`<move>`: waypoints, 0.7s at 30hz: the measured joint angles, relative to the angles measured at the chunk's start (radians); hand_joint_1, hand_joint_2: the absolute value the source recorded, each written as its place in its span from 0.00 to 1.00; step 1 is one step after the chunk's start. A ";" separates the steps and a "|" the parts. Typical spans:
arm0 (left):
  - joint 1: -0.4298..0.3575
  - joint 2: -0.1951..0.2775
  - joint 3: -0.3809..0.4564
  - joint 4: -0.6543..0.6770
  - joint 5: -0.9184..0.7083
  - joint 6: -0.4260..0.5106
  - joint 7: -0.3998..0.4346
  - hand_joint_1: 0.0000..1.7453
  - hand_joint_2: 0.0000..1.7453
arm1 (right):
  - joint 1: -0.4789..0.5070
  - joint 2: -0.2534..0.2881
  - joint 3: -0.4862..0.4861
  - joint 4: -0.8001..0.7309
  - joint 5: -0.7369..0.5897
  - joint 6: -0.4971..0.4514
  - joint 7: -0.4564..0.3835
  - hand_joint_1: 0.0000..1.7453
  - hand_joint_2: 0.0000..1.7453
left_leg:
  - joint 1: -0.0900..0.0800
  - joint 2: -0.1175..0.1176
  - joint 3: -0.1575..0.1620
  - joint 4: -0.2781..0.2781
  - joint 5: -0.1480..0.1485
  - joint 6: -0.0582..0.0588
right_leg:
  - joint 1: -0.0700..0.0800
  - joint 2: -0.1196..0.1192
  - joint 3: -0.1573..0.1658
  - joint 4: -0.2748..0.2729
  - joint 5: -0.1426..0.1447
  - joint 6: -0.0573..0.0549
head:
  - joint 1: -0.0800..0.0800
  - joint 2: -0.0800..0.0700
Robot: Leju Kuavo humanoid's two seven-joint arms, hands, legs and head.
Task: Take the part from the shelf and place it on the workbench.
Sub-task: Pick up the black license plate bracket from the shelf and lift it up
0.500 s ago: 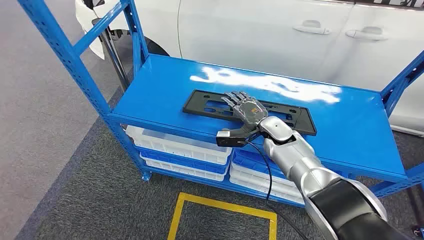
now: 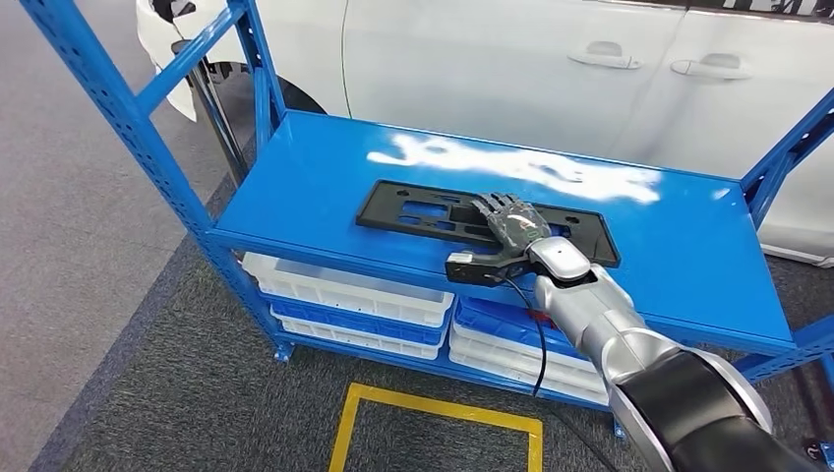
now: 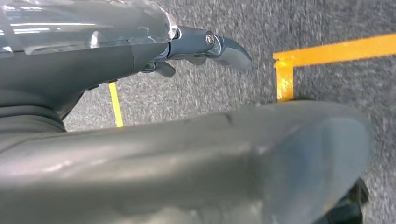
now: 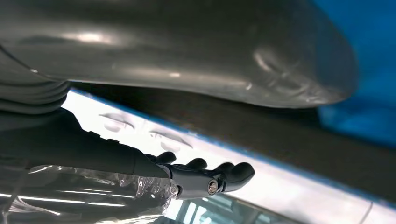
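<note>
The part (image 2: 413,211) is a flat black rectangular frame with cut-outs, lying on the top blue shelf (image 2: 315,177) near its front edge. My right hand (image 2: 513,224) lies over the right half of the part, fingers stretched forward and flat, wrist at the shelf's front edge. In the right wrist view the dark fingers (image 4: 205,175) are straight and apart from the thick thumb, with the part's dark edge (image 4: 261,135) between them; whether they touch it I cannot tell. My left hand (image 3: 205,44) hangs over grey carpet, fingers extended, holding nothing.
White bins (image 2: 344,285) and blue bins (image 2: 492,320) sit on the lower shelves. A white car (image 2: 492,69) stands right behind the rack. Blue uprights (image 2: 118,118) frame the rack's ends. Yellow floor tape (image 2: 433,408) marks the carpet in front.
My right hand has moved a little to the right along the part and sits lower on it. The head view has shifted slightly.
</note>
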 joint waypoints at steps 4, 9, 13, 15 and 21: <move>-0.001 0.002 0.001 0.000 0.000 -0.002 -0.003 0.00 0.00 | 0.001 0.007 -0.003 0.022 0.018 0.017 0.021 0.00 0.00 | 0.001 0.009 0.002 -0.008 0.018 0.019 | -0.007 -0.002 -0.048 0.115 -0.075 0.019 | 0.000 0.000; 0.000 0.005 0.002 0.000 0.000 -0.005 -0.003 0.00 0.00 | 0.008 0.021 -0.003 0.047 0.032 0.033 0.037 0.00 0.50 | -0.003 0.013 0.002 -0.008 0.017 0.021 | -0.008 -0.003 -0.099 0.241 -0.103 0.021 | 0.000 0.000; -0.002 0.005 0.002 0.000 0.000 -0.011 -0.004 0.00 0.00 | -0.004 0.022 -0.003 0.053 0.043 0.050 0.055 0.00 1.00 | -0.008 0.013 0.004 -0.007 0.013 0.011 | 0.004 -0.013 0.021 0.007 -0.024 0.001 | 0.000 0.000; -0.002 0.006 0.003 0.000 0.001 -0.011 -0.005 0.00 0.00 | -0.007 0.023 -0.003 0.056 0.049 0.058 0.064 0.00 1.00 | -0.008 0.014 0.006 -0.009 0.012 0.002 | 0.006 -0.011 0.025 -0.004 -0.025 -0.006 | 0.000 0.000; 0.000 0.007 0.005 0.000 0.006 -0.011 -0.012 0.00 0.00 | -0.015 0.024 -0.004 0.063 0.053 0.084 0.112 0.00 1.00 | -0.002 0.015 -0.093 0.224 -0.114 -0.022 | -0.002 -0.010 0.039 -0.020 -0.019 -0.027 | 0.000 0.000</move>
